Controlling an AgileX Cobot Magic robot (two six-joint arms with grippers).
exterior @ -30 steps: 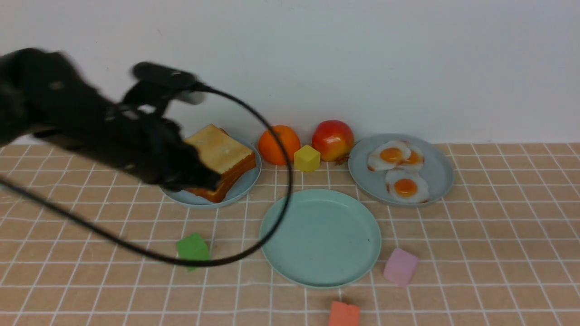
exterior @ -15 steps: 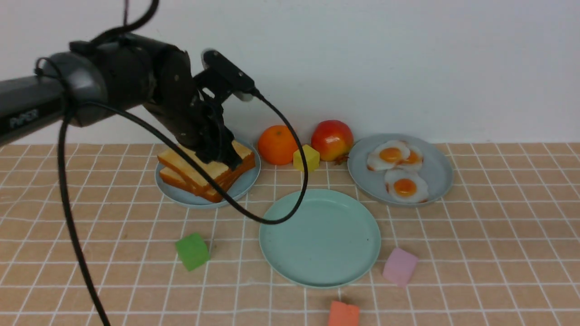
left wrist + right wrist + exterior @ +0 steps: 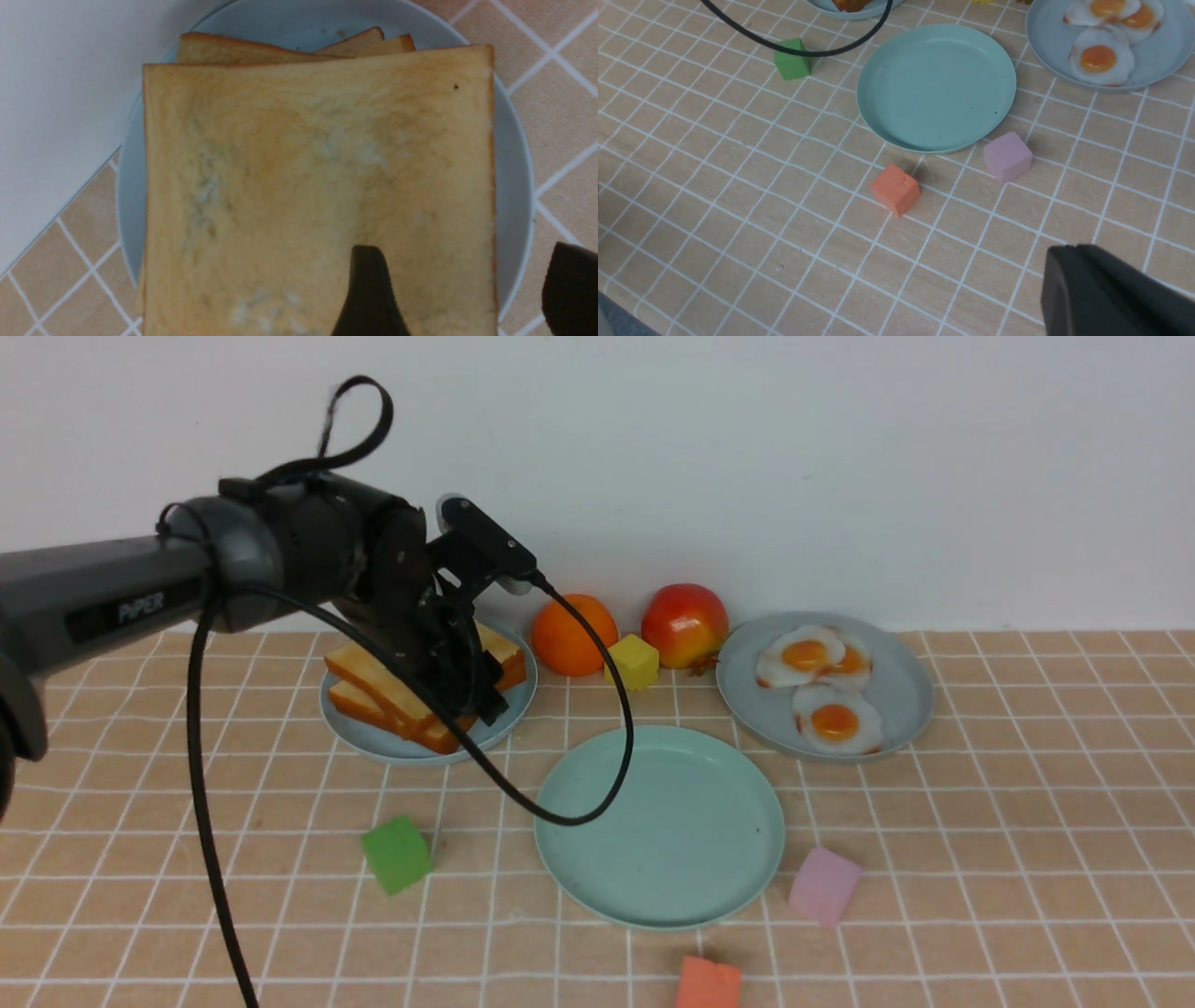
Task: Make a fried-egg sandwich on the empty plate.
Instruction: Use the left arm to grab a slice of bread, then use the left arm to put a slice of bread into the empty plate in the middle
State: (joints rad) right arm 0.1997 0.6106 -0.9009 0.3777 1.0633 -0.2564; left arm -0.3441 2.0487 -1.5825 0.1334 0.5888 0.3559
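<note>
Two ingredients await: toast stack [image 3: 378, 681] at 10 o'clock from the mint plate [image 3: 672, 831], eggs [image 3: 822, 691] at 2 o'clock; plate bare. Left claw [image 3: 467, 261], jaws apart, straddles the top slice's [image 3: 303, 177] edge. Toast looks light and stiff: pinch one edge thinly, sparing lower slices. Right claw [image 3: 1106, 289], jaws together, idles.

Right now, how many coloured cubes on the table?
4. Green cube left of the mint-green plate, pink cube right of it, red-orange cube nearest the robot, yellow cube between the orange and the apple. The left arm may hide more.
</note>
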